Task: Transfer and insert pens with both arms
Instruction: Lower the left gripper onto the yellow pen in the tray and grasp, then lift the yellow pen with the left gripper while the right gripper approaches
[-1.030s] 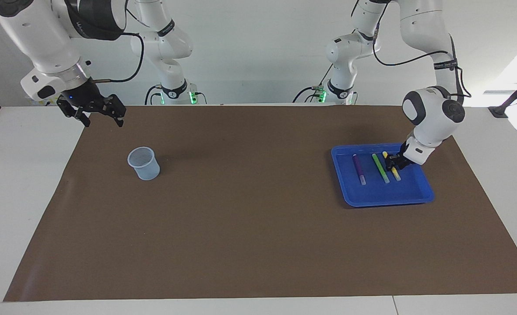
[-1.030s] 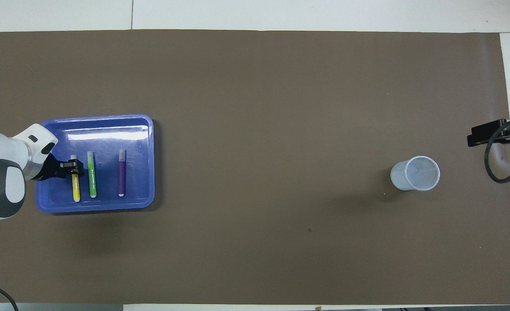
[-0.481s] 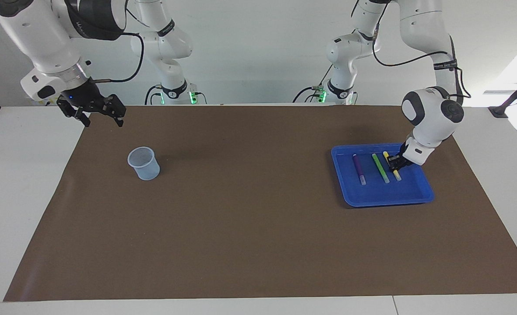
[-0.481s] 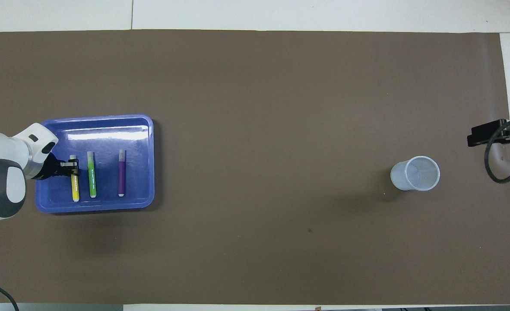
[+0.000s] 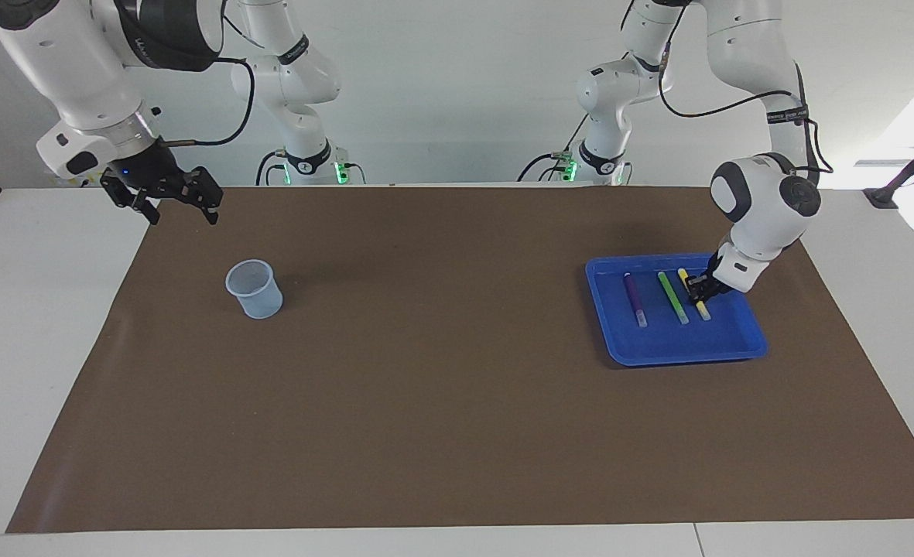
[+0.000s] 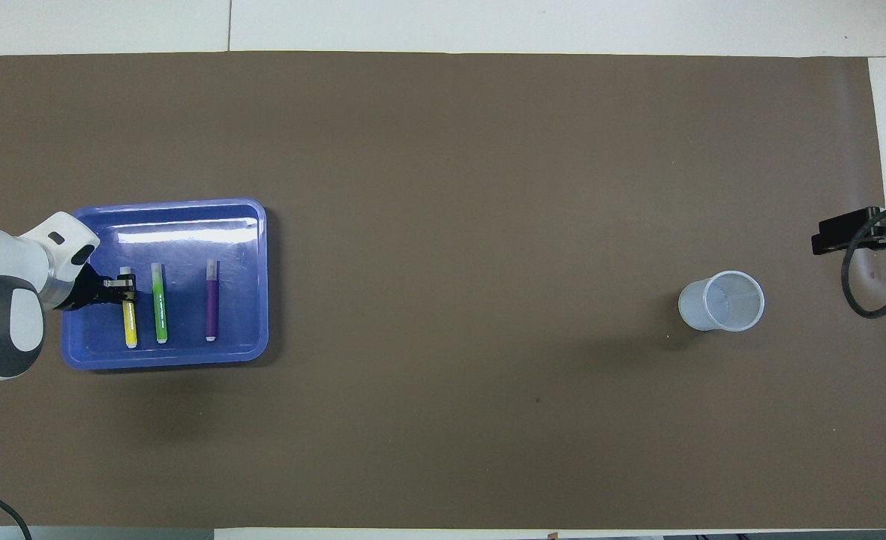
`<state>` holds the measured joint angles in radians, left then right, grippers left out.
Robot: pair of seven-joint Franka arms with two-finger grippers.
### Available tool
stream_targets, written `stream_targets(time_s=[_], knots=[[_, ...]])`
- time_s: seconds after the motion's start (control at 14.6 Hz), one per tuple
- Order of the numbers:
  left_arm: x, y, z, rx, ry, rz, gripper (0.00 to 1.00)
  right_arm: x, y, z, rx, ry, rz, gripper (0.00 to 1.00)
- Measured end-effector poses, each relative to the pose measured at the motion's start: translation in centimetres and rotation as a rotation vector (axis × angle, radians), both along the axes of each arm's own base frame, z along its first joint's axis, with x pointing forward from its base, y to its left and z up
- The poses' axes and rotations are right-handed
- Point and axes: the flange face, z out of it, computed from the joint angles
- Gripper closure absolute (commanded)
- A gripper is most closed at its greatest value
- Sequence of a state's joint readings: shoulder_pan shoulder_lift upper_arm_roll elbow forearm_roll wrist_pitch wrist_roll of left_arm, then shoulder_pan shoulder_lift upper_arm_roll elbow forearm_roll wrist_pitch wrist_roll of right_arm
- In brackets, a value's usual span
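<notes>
Across the facing view we first meet the right gripper (image 5: 182, 205), fingers spread wide and holding nothing, waiting in the air over the corner of the brown mat (image 5: 441, 402) that covers most of the white table (image 5: 31, 348). Next stands a translucent plastic cup (image 5: 255, 288), upright on the mat. The bases of the two white arms (image 5: 302, 93) stand before the pale wall. At the left arm's end, a blue tray (image 5: 681, 352) holds the purple pen (image 5: 635, 299), green pen (image 5: 672, 297) and yellow pen (image 5: 700, 308), side by side; the left gripper (image 5: 696, 289) pinches the yellow pen.
</notes>
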<state>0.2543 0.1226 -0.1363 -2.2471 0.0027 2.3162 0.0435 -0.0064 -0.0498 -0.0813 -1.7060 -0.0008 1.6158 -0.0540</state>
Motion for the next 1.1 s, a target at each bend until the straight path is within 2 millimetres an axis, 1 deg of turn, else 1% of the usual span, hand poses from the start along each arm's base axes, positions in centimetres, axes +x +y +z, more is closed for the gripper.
stream_targets(time_s=[0.07, 0.21, 0.41, 0.55, 0.69, 0.82, 0.96, 1.1], knots=[[0.4, -0.1, 0.5, 0.0, 0.004, 0.008, 1.0, 0.0, 0.0, 0.0, 0.0, 0.0, 0.0, 0.0], [1.5, -1.1, 2.4, 0.0, 0.031, 0.018, 1.0, 0.0, 0.0, 0.0, 0.0, 0.0, 0.0, 0.0], [2.9, -3.8, 5.7, 0.005, 0.078, 0.047, 1.0, 0.0, 0.0, 0.0, 0.0, 0.0, 0.0, 0.0], [3.4, -5.6, 7.9, 0.011, 0.12, 0.072, 1.0, 0.0, 0.0, 0.0, 0.0, 0.0, 0.0, 0.0], [3.9, -7.2, 10.8, -0.005, 0.163, 0.138, 1.0, 0.0, 0.1, 0.0, 0.0, 0.0, 0.001, 0.0], [4.2, -9.4, 13.6, -0.052, 0.192, 0.252, 1.0, 0.0, 0.4, 0.0, 0.0, 0.0, 0.01, 0.0], [4.3, -12.4, 15.6, -0.105, 0.216, 0.383, 1.0, 0.1, 0.8, 0.0, 0.021, -0.002, 0.025, 0.0], [3.7, -15.7, 17.1, -0.154, 0.248, 0.515, 1.0, 0.2, 2.4, 0.1, 0.156, -0.013, 0.019, 0.0]])
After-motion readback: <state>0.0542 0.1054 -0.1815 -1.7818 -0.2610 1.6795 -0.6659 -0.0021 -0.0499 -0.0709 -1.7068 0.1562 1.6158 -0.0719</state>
